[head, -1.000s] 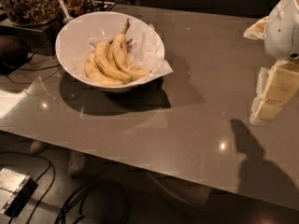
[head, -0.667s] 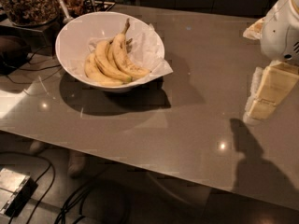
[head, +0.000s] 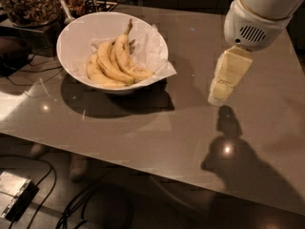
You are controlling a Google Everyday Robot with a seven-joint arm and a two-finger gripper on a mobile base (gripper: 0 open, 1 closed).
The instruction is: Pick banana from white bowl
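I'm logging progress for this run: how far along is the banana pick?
Done: nothing yet. The long curved yellow banana with brown speckles lies in the large round white bowl beside the other bananas. In hand: the cream gripper hangs over the grey table, right of the bowl, apart from it. Left: reach into the bowl, grasp the banana, lift it out.

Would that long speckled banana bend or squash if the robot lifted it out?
The banana looks stiff, but brown speckles hint at soft, bruisable flesh. It leans on other bananas in the white bowl, so lifting may drag them. The gripper hovers over the table, right of the bowl.
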